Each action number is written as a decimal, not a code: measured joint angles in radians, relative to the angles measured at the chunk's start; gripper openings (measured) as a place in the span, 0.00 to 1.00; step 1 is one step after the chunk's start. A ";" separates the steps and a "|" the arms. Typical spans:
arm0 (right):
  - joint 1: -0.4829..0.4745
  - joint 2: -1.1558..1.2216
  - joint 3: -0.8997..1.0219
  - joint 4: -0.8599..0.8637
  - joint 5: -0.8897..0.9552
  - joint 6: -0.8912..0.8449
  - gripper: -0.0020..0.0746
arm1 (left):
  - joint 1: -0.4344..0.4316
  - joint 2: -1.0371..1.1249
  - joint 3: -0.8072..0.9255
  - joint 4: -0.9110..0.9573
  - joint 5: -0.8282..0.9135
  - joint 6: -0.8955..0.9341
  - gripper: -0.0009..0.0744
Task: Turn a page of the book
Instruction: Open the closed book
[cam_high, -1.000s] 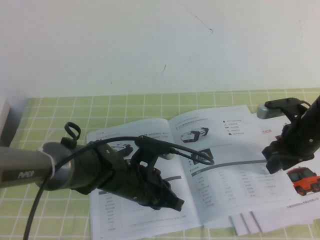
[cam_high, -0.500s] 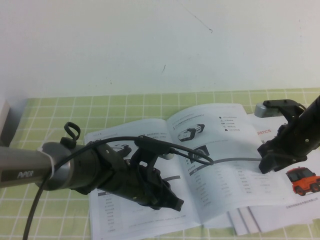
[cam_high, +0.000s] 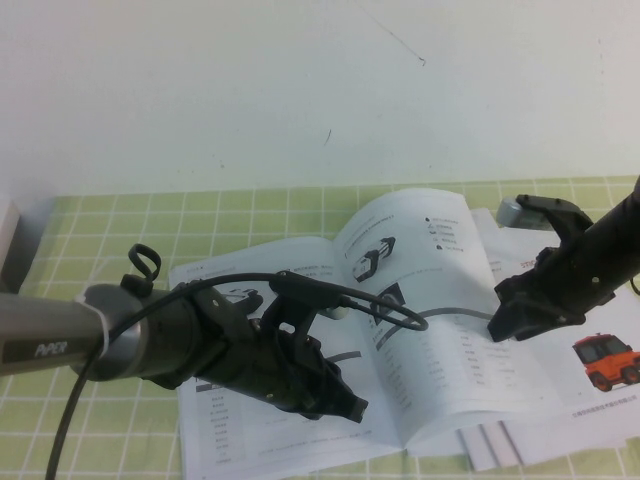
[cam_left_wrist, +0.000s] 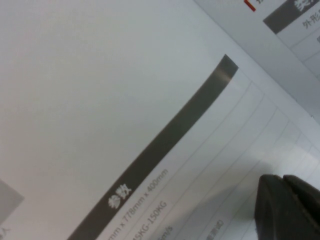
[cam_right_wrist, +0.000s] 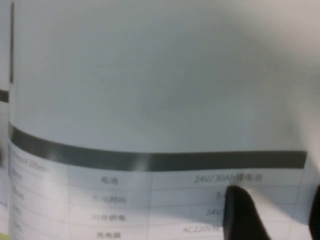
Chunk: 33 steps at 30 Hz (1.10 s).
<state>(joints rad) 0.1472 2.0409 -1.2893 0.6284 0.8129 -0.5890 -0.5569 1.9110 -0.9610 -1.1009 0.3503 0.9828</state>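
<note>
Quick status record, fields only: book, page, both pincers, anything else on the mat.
book: thin white glossy brochure, lying open on the green checked mat
page: thin white leaf, right edge raised, curling toward the spine
right pincer: at the leaf's raised outer edge
left pincer: low over the left-hand page
other: white sheets with orange truck photo, beneath the brochure's right side

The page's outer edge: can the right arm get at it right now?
Probably yes. The right gripper is already at the outer edge of the page, which stands lifted off the book; the left gripper sits low over the left-hand page, clear of it.
</note>
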 joint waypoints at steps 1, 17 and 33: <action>0.000 0.000 0.000 0.009 0.000 0.000 0.41 | 0.000 0.000 0.000 0.000 0.000 0.000 0.01; 0.025 0.092 0.001 0.478 0.125 -0.297 0.41 | 0.000 0.000 0.000 -0.002 -0.002 0.000 0.01; 0.045 0.100 0.001 0.577 0.172 -0.390 0.41 | 0.001 -0.221 0.020 0.068 -0.199 0.026 0.01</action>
<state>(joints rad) 0.1923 2.1405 -1.2881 1.2058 0.9845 -0.9791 -0.5560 1.6895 -0.9407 -1.0331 0.1515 1.0092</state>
